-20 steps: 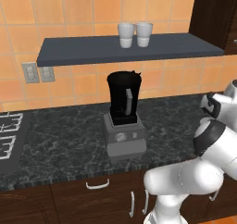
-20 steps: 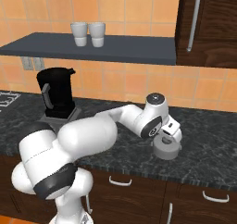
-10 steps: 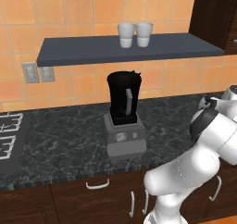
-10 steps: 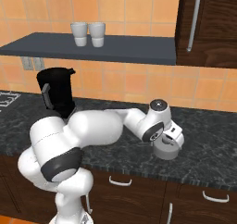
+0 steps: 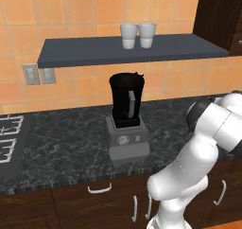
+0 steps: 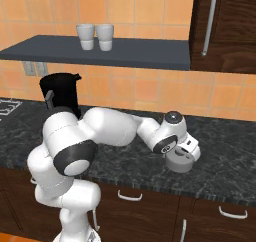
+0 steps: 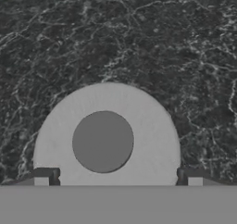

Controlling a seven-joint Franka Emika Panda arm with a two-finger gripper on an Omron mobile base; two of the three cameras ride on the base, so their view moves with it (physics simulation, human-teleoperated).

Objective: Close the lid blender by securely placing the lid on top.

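Hand view has the lid [image 7: 107,137] centred on the surface [image 7: 139,38], low in frame, gripper [image 7: 116,177] spread astride it; descending squarely before pinching should secure it.

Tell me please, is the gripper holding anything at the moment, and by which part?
Nothing is held yet. The gripper is open, its fingers either side of the lid, which lies flat on the counter.

The arm reaches far right and low, wrist bent down, fingers [image 7: 46,174] spread wide apart.
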